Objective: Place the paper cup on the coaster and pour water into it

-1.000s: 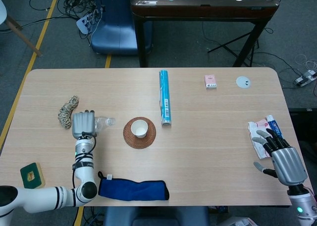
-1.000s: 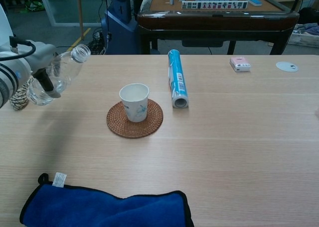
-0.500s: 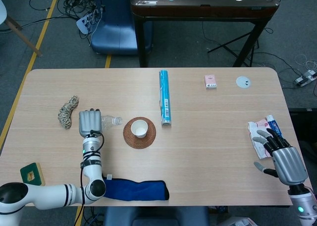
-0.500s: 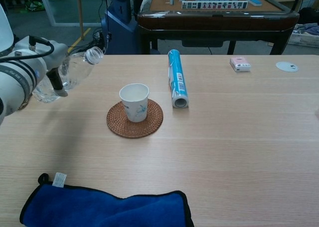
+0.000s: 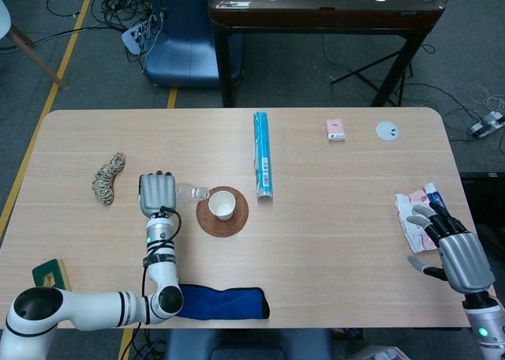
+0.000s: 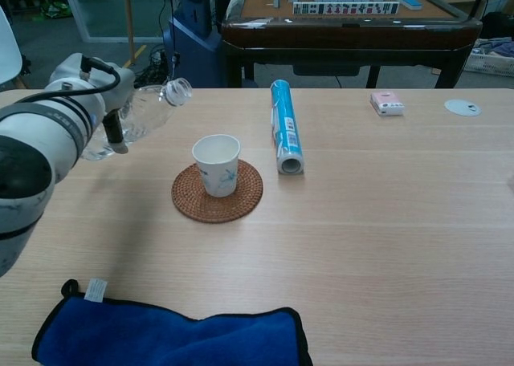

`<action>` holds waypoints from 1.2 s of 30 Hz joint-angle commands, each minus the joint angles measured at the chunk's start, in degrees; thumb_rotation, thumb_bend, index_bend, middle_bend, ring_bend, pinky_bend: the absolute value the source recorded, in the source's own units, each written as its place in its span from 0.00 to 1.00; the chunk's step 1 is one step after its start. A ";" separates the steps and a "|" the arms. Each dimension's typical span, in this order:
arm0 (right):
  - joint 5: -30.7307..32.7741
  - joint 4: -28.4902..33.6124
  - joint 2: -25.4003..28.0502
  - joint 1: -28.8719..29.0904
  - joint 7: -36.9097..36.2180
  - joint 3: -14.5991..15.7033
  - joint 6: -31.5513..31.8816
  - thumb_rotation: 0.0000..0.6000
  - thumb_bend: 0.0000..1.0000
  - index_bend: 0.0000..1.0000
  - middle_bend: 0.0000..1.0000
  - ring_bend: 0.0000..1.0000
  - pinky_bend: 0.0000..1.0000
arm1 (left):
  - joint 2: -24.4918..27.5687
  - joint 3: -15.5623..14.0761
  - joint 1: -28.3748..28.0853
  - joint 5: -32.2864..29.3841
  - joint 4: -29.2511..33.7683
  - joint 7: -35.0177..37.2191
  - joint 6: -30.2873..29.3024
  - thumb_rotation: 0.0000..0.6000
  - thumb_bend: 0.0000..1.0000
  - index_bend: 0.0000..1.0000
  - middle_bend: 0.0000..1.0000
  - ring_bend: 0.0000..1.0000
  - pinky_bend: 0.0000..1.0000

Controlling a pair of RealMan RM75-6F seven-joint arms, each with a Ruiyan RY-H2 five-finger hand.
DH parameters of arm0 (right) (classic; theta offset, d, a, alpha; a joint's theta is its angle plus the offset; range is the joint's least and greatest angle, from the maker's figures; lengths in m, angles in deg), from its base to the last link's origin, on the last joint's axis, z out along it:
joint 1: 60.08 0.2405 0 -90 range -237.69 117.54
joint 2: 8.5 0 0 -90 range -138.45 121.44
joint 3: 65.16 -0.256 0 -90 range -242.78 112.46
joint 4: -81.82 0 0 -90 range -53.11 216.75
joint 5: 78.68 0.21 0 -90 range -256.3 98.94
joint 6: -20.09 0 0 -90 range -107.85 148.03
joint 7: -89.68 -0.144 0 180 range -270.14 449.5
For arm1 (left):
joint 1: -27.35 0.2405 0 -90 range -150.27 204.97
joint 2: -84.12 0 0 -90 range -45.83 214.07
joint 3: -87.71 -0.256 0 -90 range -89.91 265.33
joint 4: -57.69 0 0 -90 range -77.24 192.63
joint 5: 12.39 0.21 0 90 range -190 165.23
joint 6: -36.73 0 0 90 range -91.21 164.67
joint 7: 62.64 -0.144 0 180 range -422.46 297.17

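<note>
1. Wood-grain table (image 6: 385,246) fills both views; dark game table and cables on the floor behind.
2. Nearest: blue cloth (image 6: 169,336) at the front edge, green block (image 5: 50,275) front-left, partly cut off.
3. Right hand (image 5: 454,249) hovers at the front-right corner, fingers spread, holding nothing; out of frame in chest view. Packet (image 5: 416,210) just beside it.
4. Left hand (image 5: 158,194) grips the bottle (image 6: 136,117), tilted, neck toward the cup, mouth up-left of the rim, not yet over it.
5. Cup (image 6: 217,164) stands upright on the coaster (image 6: 217,193), mid-table, so placing looks done; pouring is the step in hand.
6. Doing it well: bring the mouth over the cup centre first, then tilt slowly; a light cup may tip if bumped.
7. Farther: rope (image 5: 108,178) left, blue tube (image 6: 284,125) just right of the coaster, pink box (image 6: 387,103) and white disc (image 6: 462,107) at the far edge.
8. Hard to tell: water level in the bottle, whether it is capped, whether the cup holds water. Arm hides most of the fingers in chest view.
</note>
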 commanded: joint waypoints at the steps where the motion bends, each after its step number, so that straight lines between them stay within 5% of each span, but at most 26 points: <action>1: 0.07 -0.07 0.15 -0.05 -0.34 -0.08 0.14 1.00 0.01 0.30 0.20 0.11 0.32 | -0.96 0.25 -0.80 -0.11 -0.91 -1.28 -0.53 1.00 0.13 0.66 0.71 0.47 0.52; 36: 0.07 0.00 0.84 0.00 -1.99 0.06 -0.22 1.00 0.01 0.30 0.20 0.11 0.32 | -6.02 -1.48 -1.56 4.33 -9.63 -9.11 -2.59 1.00 0.13 0.67 0.73 0.48 0.53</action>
